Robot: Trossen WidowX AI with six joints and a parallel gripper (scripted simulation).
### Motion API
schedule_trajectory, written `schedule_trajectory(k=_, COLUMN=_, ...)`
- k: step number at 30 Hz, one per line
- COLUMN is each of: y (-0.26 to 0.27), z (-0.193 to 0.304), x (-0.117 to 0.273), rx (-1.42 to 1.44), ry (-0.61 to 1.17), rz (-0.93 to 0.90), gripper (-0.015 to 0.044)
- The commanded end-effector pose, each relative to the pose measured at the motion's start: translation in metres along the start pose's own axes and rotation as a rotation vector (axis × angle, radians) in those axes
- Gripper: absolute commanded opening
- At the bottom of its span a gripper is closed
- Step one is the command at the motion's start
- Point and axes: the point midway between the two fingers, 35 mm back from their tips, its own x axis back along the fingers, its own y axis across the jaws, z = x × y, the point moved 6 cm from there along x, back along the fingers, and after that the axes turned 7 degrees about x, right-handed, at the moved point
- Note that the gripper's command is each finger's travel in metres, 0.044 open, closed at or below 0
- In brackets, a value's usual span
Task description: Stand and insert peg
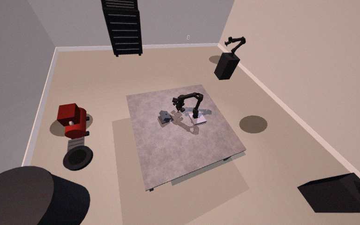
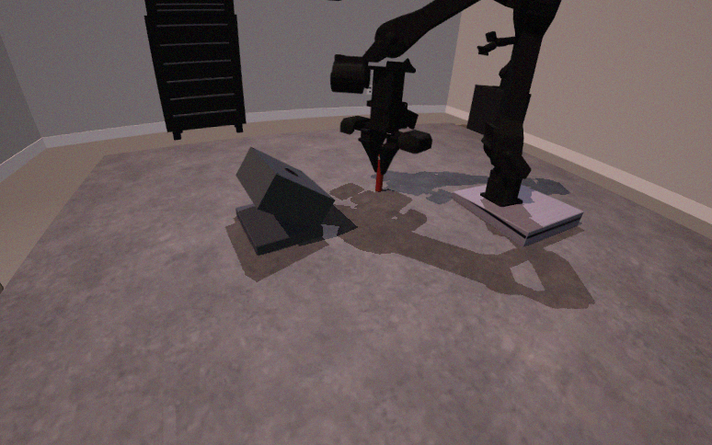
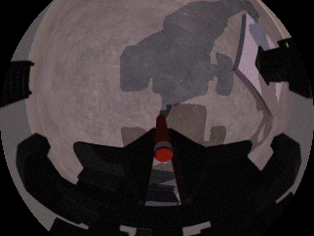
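The red peg [image 1: 178, 111] [image 2: 378, 182] [image 3: 162, 129] stands upright, its lower end at or very near the table top [image 2: 403, 359]. Its banded end is up, with the band showing in the wrist view. My gripper [image 2: 381, 165] [image 3: 161, 132] points down and is shut on the peg's upper part. The fingers partly hide the peg in the exterior view. The grey sloped panel [image 1: 164, 115] [image 2: 304, 212] stands to the left of the peg in the top and exterior views. Its hole [image 2: 291, 172] is a dark opening in the sloped face.
The arm's pale base plate [image 1: 199, 120] [image 2: 541, 218] [image 3: 249, 63] lies to the right of the peg. The panel's dark flat foot [image 2: 265, 229] rests on the table. Arm shadows cross the table between the panel and the base plate.
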Motion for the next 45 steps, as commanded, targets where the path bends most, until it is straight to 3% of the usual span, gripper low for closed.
schedule_trajectory(k=1, y=0.001, z=0.001, x=0.006, rx=0.0, ry=0.001, rz=-0.002, gripper=0.0)
schedule_trajectory(k=22, y=0.001, z=0.003, x=0.077, rx=0.003, ry=-0.002, rz=-0.005, gripper=0.0)
schedule_trajectory(k=45, y=0.006, z=0.033, x=0.095, rx=0.254, ry=0.169, rz=-0.133, gripper=0.0)
